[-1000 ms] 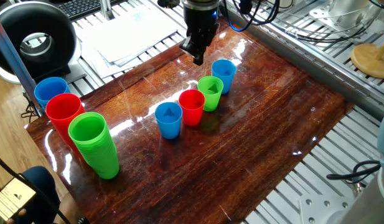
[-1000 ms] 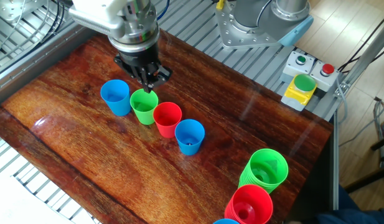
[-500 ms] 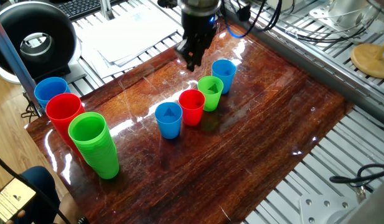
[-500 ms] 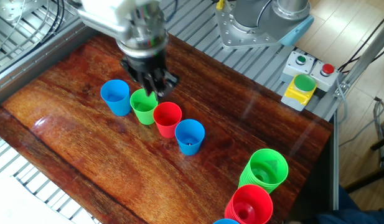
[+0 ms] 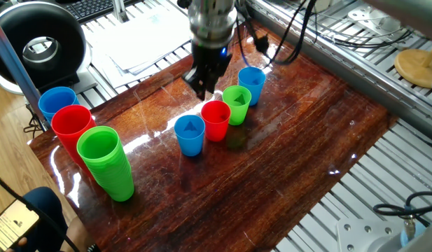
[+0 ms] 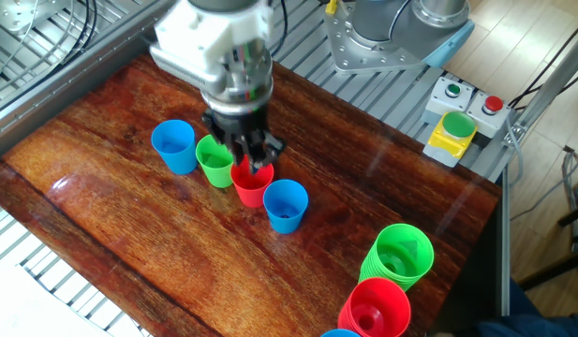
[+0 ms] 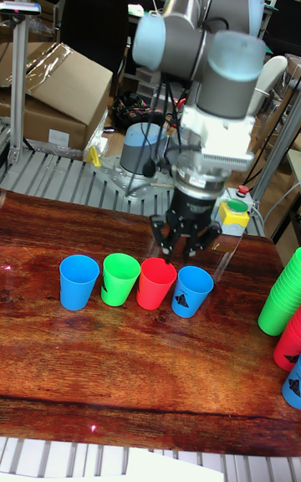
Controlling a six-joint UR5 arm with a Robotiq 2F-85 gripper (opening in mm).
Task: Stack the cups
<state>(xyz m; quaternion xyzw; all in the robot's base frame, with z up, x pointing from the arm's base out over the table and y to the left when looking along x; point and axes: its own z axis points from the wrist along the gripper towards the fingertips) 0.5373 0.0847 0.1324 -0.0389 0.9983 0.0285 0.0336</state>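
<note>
So the gripper (image 6: 254, 161) is hanging just above the row of small cups, roughly over the red cup (image 6: 251, 181), with nothing in it. Fingers look a little apart in the tall fixed view (image 7: 186, 249), so I'd call it released, not clenched on anything.

All four small cups are upright, mouths up, sitting on the wooden table (image 6: 111, 234) in a tight line. In the other fixed view the line runs from about 10 o'clock to 4 o'clock: blue cup at the far end (image 6: 174, 146), green cup (image 6: 214, 161) just beside it, then the red one, then the second blue cup (image 6: 286, 205). Neighbours look like they're touching or nearly so; can't quite tell which. None is nested in another.

From the one fixed view the same row goes the other way: near blue (image 5: 190, 134), red (image 5: 216, 120), green (image 5: 237, 104), far blue (image 5: 251, 84), with the gripper (image 5: 204, 85) at roughly 11 o'clock from the red cup.

Bigger cup stacks stand well apart from the row: tall green stack (image 5: 106, 162), red stack (image 5: 73, 130) and blue stack (image 5: 57, 105), clustered at the table's corner.
</note>
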